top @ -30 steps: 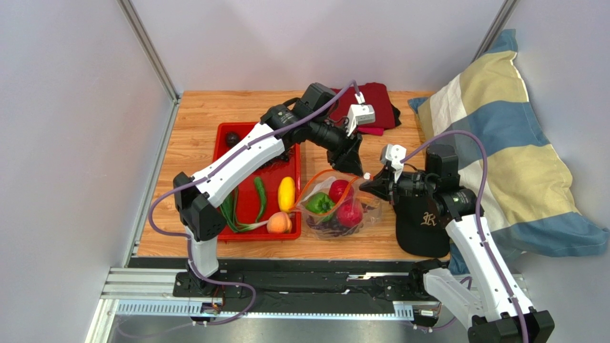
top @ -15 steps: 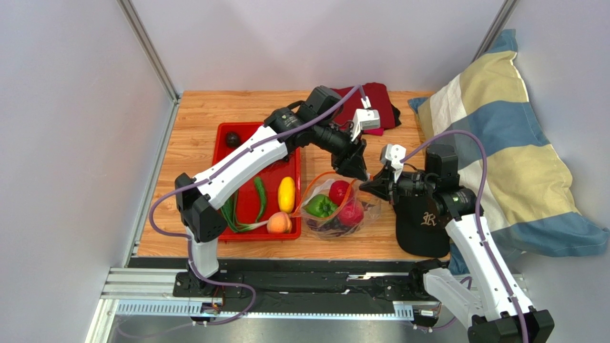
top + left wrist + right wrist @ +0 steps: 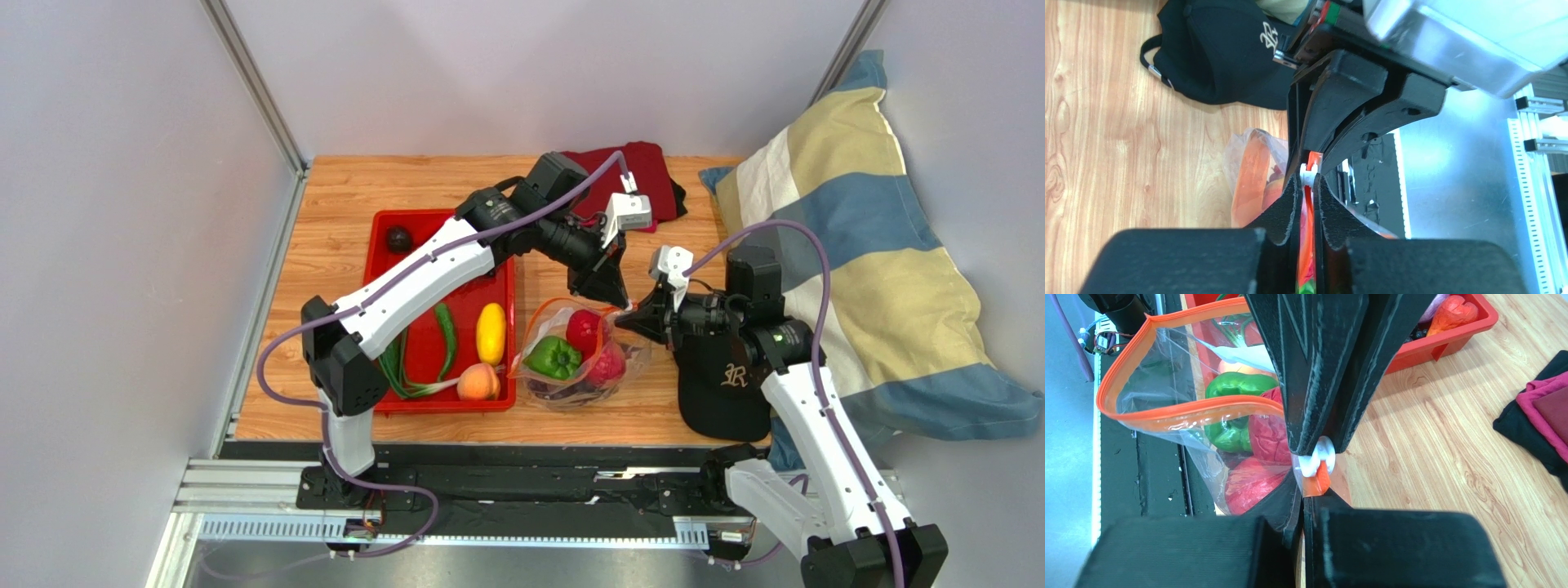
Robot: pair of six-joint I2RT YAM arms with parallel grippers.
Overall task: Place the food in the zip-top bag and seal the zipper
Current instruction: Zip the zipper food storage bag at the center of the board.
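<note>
Saw the left hand pressed onto the zipper right at the white slider, with thin orange strip showing between its fingers. The right hand faced it tip to tip, clamped on the zipper's orange end tab just beside the slider. Both sat at the cap-side corner of the bag.

From there the zipper ran off toward the tray, long axis roughly across the table. The mouth gaped in a loop, its two strips apart. My read: the right hand anchors and the left hand drags the slider tray-ward, since the left is the one on it.

The bag was thin clear film, floppy, lying between the tray and the black cap. Inside were a glossy green pepper, red pieces and something dark underneath. A yellow piece and a peach lay in the tray, not bagged. Film could bunch ahead of the slider.
</note>
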